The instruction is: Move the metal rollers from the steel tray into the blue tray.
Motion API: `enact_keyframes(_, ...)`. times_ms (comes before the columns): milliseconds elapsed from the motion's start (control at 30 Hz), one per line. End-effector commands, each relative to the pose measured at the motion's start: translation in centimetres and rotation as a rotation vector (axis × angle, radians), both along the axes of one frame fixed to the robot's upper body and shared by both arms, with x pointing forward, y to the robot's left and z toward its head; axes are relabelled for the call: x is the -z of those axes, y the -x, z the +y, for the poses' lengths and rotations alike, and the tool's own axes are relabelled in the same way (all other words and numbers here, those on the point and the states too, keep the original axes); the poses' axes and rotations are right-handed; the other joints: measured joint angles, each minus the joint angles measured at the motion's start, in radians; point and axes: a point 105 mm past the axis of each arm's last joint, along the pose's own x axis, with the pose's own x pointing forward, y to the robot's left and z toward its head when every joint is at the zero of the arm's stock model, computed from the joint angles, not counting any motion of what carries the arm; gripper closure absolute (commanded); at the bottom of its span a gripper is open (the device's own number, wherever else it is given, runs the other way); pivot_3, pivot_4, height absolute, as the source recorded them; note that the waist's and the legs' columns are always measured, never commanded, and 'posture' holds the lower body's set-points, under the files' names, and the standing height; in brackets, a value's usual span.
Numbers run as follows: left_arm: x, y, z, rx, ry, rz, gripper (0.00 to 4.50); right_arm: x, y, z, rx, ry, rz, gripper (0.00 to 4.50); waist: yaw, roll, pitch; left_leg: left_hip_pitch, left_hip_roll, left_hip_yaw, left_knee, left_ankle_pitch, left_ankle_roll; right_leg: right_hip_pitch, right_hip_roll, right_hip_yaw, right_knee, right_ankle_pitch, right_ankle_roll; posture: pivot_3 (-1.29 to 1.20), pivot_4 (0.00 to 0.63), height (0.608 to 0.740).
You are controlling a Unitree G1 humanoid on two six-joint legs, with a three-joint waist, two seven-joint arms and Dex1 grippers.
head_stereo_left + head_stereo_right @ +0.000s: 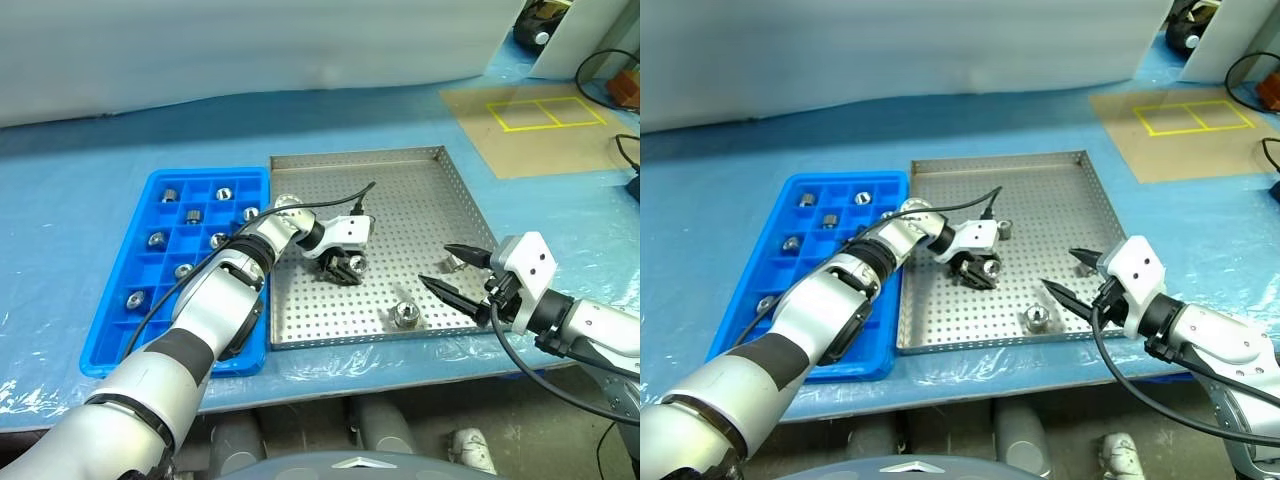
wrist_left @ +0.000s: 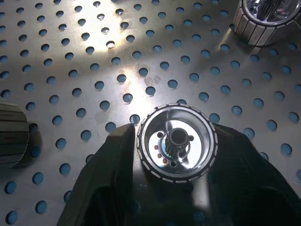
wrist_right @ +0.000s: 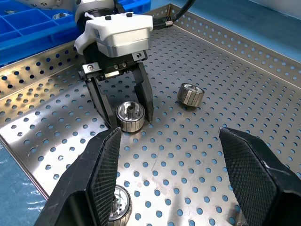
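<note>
The steel tray [image 1: 360, 157] lies in the middle of the table, with the blue tray [image 1: 110, 352] touching its left side. My left gripper [image 1: 347, 266] reaches into the steel tray's middle and is closing on one of the metal rollers [image 2: 177, 142], which stands on the perforated floor [image 3: 130, 117]. Loose rollers lie near the tray's front rim [image 1: 405, 316], beyond that one [image 1: 1005, 228] and by my right gripper [image 1: 1083, 268]. Several rollers [image 1: 169, 194] sit in the blue tray's compartments. My right gripper [image 1: 434, 265] hovers open over the steel tray's front right, empty.
A brown mat with yellow tape lines [image 1: 540, 115] lies at the far right. Black cables [image 1: 610, 75] run along the right edge. A blue sheet [image 1: 80, 170] covers the table, and a white panel [image 1: 250, 50] stands at the back.
</note>
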Motion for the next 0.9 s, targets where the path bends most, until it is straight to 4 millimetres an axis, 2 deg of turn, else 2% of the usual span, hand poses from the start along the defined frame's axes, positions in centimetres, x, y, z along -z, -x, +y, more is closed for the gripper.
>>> enact_keyframes(33,-0.1,-0.3,0.2,-0.015,-0.004,-0.016,2.79,-0.6,-0.3,0.2,-0.016,0.012,-0.028,1.12,-0.001,0.000,0.000,0.000,0.000,0.000,0.000,0.000,0.000,0.000,0.000,0.000,0.000,0.000,0.000,-0.61,0.150,0.740)
enact_keyframes(200,-0.7,-0.8,0.2,-0.038,0.023,-0.040,2.79,-0.6,-0.7,0.7,-0.042,0.009,-0.029,1.12,-0.001,0.000,0.000,0.000,0.000,0.000,0.000,0.000,0.000,0.001,0.000,0.000,-0.002,0.000,0.000,-0.58,0.150,0.740)
enact_keyframes(333,-3.6,-1.8,0.0,-0.083,0.127,-0.036,2.79,-0.8,-1.4,1.2,-0.081,0.009,-0.033,1.12,0.001,0.000,0.000,0.000,0.000,0.000,0.000,0.000,0.001,0.001,0.000,0.000,-0.002,0.001,0.000,-0.53,0.150,0.740)
enact_keyframes(433,-5.7,-2.1,0.6,-0.081,0.176,-0.001,2.79,-0.9,-2.1,1.7,-0.122,0.007,-0.037,1.12,0.005,0.000,0.000,0.000,0.000,0.000,-0.001,0.000,0.000,0.001,0.000,0.000,-0.002,0.001,-0.001,-0.49,0.150,0.740)
enact_keyframes(533,-8.4,-2.6,2.0,-0.082,0.237,0.015,2.79,-1.0,-3.0,2.6,-0.184,0.006,-0.039,1.12,0.013,0.000,0.000,0.001,0.000,0.001,-0.003,0.000,0.000,0.001,0.000,0.000,-0.002,0.001,-0.001,-0.42,0.150,0.740)
enact_keyframes(600,-9.5,-3.1,3.3,-0.101,0.248,-0.009,2.79,-1.0,-3.7,3.2,-0.225,0.005,-0.040,1.12,0.021,0.000,0.000,0.002,0.000,0.002,-0.004,0.000,0.000,0.001,0.000,0.001,-0.002,0.001,-0.001,-0.37,0.150,0.740)
enact_keyframes(767,-11.2,-3.6,7.4,-0.155,0.256,-0.015,2.79,-1.1,-5.4,5.4,-0.348,-0.005,-0.053,1.12,0.051,0.001,0.000,0.004,0.001,0.003,-0.008,0.001,-0.001,0.001,0.000,0.001,-0.002,0.001,-0.001,-0.26,0.150,0.740)
enact_keyframes(900,-11.5,-3.6,10.6,-0.220,0.258,-0.027,2.79,-0.9,-6.3,7.2,-0.442,-0.017,-0.054,1.12,0.083,0.001,0.001,0.005,0.001,0.004,-0.011,0.004,-0.001,0.000,0.000,0.000,-0.002,0.001,-0.001,-0.16,0.150,0.740)
